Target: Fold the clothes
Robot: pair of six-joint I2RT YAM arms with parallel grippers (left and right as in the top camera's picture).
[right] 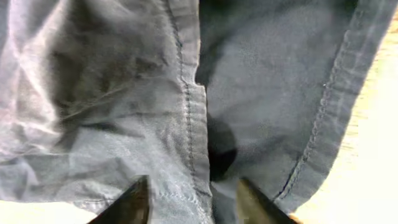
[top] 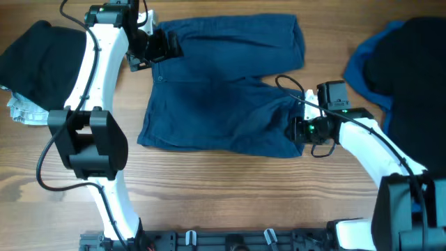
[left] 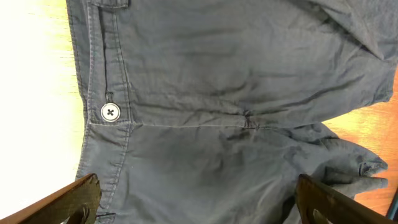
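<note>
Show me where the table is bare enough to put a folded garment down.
Widest: the front strip of table, between the shorts and the near edge. Smaller: the back patch between the shorts and the blue-and-black pile. Crowded: the left back corner under the black clothes, and the right edge.

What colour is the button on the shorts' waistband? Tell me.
The button is white with a dark centre; clearest in the left wrist view.

I see the blue shorts (top: 216, 84) spread flat on the wooden table (top: 230, 195), with my left gripper (top: 157, 47) at their waistband corner and my right gripper (top: 301, 129) at a leg hem. Outward of the left gripper lies black clothing (top: 31, 52); outward of the right, a blue-and-black pile (top: 401, 56).
</note>
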